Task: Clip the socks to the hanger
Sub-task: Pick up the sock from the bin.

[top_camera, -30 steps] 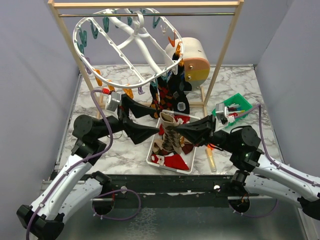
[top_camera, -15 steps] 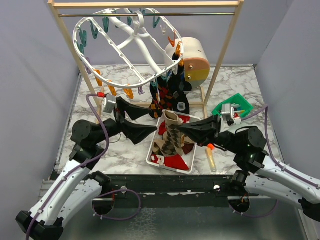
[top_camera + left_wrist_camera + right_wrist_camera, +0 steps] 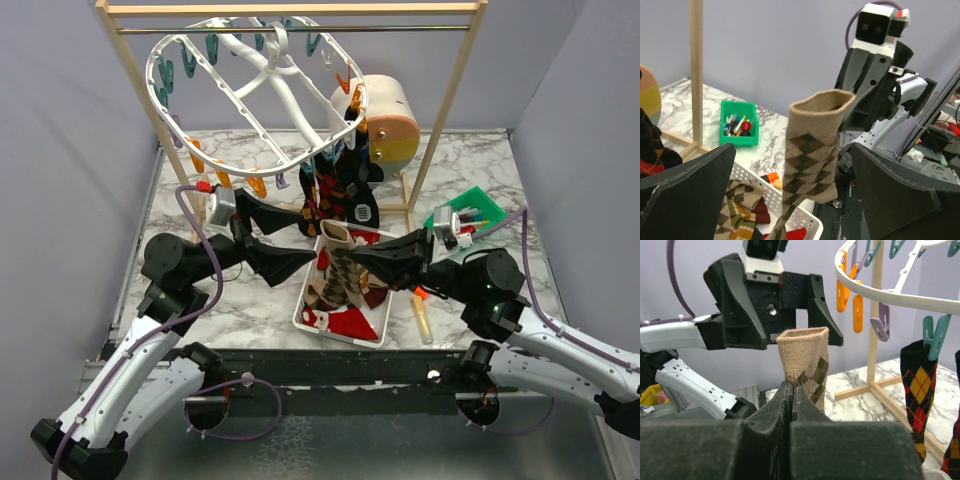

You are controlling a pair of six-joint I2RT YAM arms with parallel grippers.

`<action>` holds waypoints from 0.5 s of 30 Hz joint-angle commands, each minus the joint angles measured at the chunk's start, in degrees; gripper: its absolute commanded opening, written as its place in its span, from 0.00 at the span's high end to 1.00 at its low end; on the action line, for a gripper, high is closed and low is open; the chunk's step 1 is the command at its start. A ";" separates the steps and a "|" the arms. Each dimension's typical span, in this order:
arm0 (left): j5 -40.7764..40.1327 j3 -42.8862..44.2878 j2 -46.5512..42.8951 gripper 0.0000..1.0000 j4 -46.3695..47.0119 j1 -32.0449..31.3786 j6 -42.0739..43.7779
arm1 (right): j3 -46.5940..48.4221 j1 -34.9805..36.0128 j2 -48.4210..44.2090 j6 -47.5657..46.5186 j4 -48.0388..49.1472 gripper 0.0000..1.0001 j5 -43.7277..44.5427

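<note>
A tan argyle sock (image 3: 337, 262) hangs upright above the white basket (image 3: 305, 312), its cuff edge pinched in my right gripper (image 3: 352, 262), which is shut on it (image 3: 791, 385). In the right wrist view the sock (image 3: 805, 352) rises just past the fingertips. My left gripper (image 3: 308, 240) stands wide open to the left of the sock, and in its wrist view the sock (image 3: 812, 150) hangs between and beyond its fingers (image 3: 695, 195). The white oval hanger (image 3: 272, 72) hangs from the rod, with dark argyle socks (image 3: 345, 185) clipped at its near right. More socks (image 3: 350, 322) lie in the basket.
The hanger hangs on a wooden rack (image 3: 445, 100) at the back. Behind its right post lies a tan and pink cylinder (image 3: 395, 125). A green bin (image 3: 465, 210) of pens sits at the right. An orange-tipped marker (image 3: 422, 312) lies beside the basket.
The left gripper has barely moved and stays open. The right arm is about where it was, the sock still pinched in it.
</note>
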 commanded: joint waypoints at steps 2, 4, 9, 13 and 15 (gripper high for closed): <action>2.03 3.30 -0.81 0.01 0.01 -0.23 2.78 | 2.92 0.24 3.34 -0.87 3.82 0.99 -3.97; 2.32 4.08 -0.31 0.01 0.01 -0.23 3.14 | 3.11 0.24 4.44 -0.42 5.01 1.00 -4.63; 3.09 4.82 0.02 0.04 0.01 -0.23 3.84 | 3.21 0.24 6.26 0.86 7.88 1.00 -5.58; 2.29 4.04 -0.57 0.02 -0.19 -0.23 4.38 | 3.06 0.23 6.87 1.47 10.00 0.99 -4.41; 0.93 3.50 -0.94 0.01 -0.96 -0.23 4.80 | 3.41 0.24 6.91 1.63 10.13 1.00 -3.05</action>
